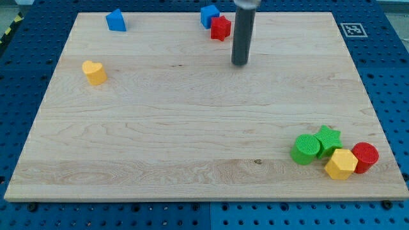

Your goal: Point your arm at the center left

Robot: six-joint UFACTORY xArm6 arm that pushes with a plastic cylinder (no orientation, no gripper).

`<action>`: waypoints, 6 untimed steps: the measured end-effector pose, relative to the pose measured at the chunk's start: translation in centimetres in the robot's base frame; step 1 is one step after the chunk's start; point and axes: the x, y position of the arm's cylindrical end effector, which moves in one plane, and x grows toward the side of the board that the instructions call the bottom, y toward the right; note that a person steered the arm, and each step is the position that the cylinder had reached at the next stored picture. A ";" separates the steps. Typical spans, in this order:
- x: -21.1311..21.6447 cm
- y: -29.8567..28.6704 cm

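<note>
**Tip moving at the far centre of the tabletop**

Moving over bare wood, my tip [239, 63] is just right of the red block [221, 28] and the blue cube [209, 15] touching it at the far edge. No fingers exist on this rod; it holds nothing. The centre-left area lies well apart, near the yellow heart [94, 72]. A blue block [115, 20] sits far left. Near right cluster: green cylinder [306, 149], green star [328, 138], yellow hexagon [340, 164], red cylinder [365, 156].

Two blue blocks [115, 20] [208, 15], two red blocks [220, 28] [365, 156], two yellow blocks [94, 72] [340, 164], two green blocks [306, 149] [328, 139], eight blocks in all, one wooden board [192, 128], one dark rod [241, 35].
</note>
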 end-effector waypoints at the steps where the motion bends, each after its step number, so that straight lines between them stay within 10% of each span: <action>1: 6.3 -1.5; 4: 9.0 -21.7; 6: 1.8 -32.7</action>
